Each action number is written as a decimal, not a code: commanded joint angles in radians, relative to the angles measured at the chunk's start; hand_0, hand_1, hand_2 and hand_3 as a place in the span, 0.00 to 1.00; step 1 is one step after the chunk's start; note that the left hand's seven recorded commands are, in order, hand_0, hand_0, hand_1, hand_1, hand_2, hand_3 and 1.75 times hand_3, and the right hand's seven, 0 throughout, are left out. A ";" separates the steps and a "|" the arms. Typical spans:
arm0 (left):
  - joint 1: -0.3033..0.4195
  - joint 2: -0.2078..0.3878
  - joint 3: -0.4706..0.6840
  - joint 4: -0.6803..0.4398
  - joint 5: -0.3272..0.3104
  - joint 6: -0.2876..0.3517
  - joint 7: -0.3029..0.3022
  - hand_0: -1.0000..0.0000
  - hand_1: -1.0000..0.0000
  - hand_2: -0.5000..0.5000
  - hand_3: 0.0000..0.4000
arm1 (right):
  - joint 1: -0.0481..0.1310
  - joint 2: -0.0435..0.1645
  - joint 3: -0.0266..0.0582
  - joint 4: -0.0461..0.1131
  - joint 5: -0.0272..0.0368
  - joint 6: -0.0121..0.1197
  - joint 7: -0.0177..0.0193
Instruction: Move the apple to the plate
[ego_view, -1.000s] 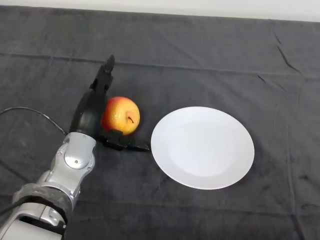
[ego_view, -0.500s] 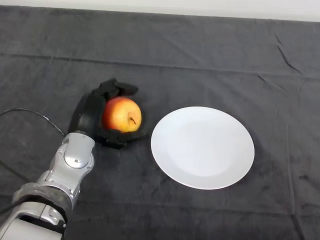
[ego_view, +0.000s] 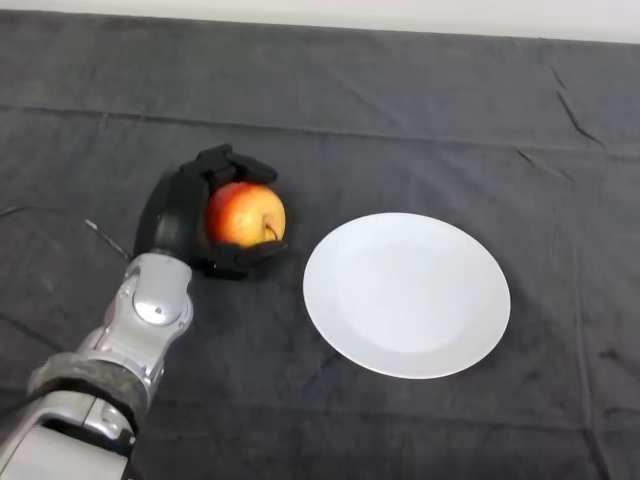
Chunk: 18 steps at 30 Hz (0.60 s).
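Note:
A red and yellow apple (ego_view: 246, 213) with its stem toward the plate sits in my black left hand (ego_view: 180, 222). The fingers curl over its far side and the thumb wraps under its near side. A round white plate (ego_view: 406, 293) lies on the dark cloth just right of the apple, with nothing on it. A narrow strip of cloth separates the hand from the plate's left rim.
The dark cloth (ego_view: 400, 130) covers the whole table, with a fold line running across the back. The table's far edge shows along the top of the view.
The fingers went from straight beside the apple to curled round it. The hand with the apple has since shifted slightly away from me.

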 joint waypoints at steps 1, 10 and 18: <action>-0.083 -0.009 -0.028 0.029 0.023 -0.015 0.024 0.00 0.00 0.50 1.00 | 0.102 0.085 -0.0134 0.116 0.0171 0.098 -0.0057; -0.095 -0.035 -0.069 -0.014 0.052 -0.035 0.067 0.00 0.00 0.50 1.00 | 0.101 0.085 -0.0140 0.117 0.0165 0.098 -0.0057; -0.060 -0.047 -0.135 -0.115 0.074 -0.051 0.093 0.00 0.00 0.50 1.00 | 0.102 0.085 -0.0144 0.116 0.0160 0.098 -0.0058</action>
